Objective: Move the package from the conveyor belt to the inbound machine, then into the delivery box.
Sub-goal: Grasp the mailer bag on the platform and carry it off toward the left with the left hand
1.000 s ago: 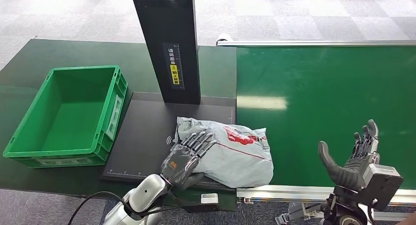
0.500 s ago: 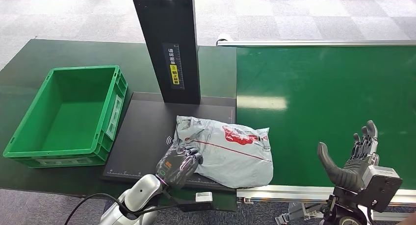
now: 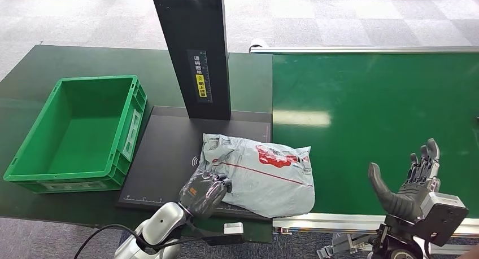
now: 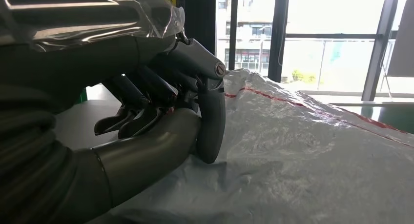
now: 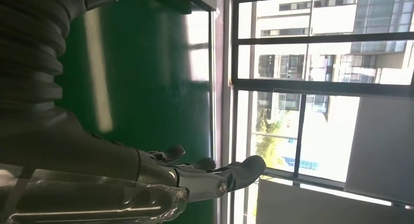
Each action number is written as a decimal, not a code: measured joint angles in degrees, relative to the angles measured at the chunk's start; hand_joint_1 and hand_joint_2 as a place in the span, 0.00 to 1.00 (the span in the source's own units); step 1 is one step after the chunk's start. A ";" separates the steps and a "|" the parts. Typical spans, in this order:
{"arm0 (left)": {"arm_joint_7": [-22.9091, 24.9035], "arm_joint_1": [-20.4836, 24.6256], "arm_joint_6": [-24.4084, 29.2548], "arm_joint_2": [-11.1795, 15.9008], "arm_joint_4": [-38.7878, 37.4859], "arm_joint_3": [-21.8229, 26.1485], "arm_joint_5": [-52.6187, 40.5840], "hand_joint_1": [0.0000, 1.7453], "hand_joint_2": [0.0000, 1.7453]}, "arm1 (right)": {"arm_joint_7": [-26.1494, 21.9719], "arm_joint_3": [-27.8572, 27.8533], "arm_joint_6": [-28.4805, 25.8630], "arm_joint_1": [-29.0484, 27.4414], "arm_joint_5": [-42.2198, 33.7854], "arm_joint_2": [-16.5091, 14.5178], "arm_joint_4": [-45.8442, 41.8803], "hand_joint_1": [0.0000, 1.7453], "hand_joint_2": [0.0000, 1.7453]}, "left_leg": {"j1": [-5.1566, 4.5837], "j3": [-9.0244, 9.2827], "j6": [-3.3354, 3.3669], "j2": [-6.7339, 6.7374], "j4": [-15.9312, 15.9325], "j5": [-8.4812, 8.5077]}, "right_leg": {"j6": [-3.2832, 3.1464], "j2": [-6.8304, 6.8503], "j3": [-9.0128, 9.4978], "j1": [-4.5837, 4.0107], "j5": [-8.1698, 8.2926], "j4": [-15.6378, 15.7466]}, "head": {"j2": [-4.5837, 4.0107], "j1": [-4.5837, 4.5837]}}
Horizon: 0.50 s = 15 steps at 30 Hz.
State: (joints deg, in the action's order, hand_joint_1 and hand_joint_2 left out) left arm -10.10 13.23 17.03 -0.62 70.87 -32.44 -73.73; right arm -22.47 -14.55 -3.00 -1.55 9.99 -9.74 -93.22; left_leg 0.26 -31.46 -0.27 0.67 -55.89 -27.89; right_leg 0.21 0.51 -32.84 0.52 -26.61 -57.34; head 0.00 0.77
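The grey plastic package [image 3: 265, 174] with red print lies across the seam between the black plate [image 3: 169, 152] of the inbound machine and the green conveyor belt [image 3: 373, 101]. My left hand [image 3: 204, 192] sits at the package's near left edge with its fingers curled in. In the left wrist view this hand [image 4: 161, 112] pinches the crinkled film of the package [image 4: 302, 155], the thumb pressing into it. My right hand [image 3: 409, 185] hovers over the belt's near edge, fingers spread and holding nothing. The right wrist view shows that hand [image 5: 195, 177] open over the belt [image 5: 146, 77].
A green delivery box [image 3: 135, 101] stands empty left of the plate on the dark table. The machine's black column [image 3: 195, 50] rises behind the package. A small white block [image 3: 234, 228] sits on my left arm's wrist mount. The belt's metal rail [image 3: 339, 220] runs along the front.
My left hand, lying flat with fingers spread on the package a second ago, has drawn back to its near left edge and curled its fingers shut. The right hand has hardly moved.
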 joint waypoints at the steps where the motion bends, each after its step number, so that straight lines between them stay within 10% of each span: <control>1: -0.14 -0.01 0.15 0.01 -0.02 0.02 0.33 0.94 1.00 | 0.00 -0.02 -0.04 0.02 -0.02 -0.01 -0.03 0.00 1.00 | 0.00 0.00 0.00 0.00 0.00 0.00 | 0.00 0.00 0.00 0.00 0.00 0.00 | 0.00 0.00; 5: -2.24 -0.07 0.52 -0.01 0.09 0.53 4.45 0.00 1.00 | 0.01 -0.05 -0.13 0.03 -0.08 -0.04 -0.11 0.00 1.00 | 0.00 0.00 0.00 0.00 0.00 0.00 | 0.00 0.00 0.00 0.00 0.00 0.00 | 0.00 0.00; 15: -5.98 -0.68 -2.05 0.48 3.68 1.98 13.12 0.00 1.00 | 0.02 -0.02 -0.48 0.01 -0.27 -0.08 -0.11 0.00 1.00 | 0.00 0.00 0.00 0.00 0.00 0.00 | 0.00 0.00 0.00 0.00 0.00 0.00 | 0.00 0.00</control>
State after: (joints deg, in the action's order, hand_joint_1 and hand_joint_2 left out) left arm -16.08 12.55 14.97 -0.14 74.55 -30.46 -60.61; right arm -22.45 -14.57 -3.48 -1.54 9.72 -9.81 -93.33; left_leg 0.25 -31.46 -0.27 0.67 -55.89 -27.89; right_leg 0.21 0.51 -32.84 0.52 -26.61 -57.34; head 0.00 0.76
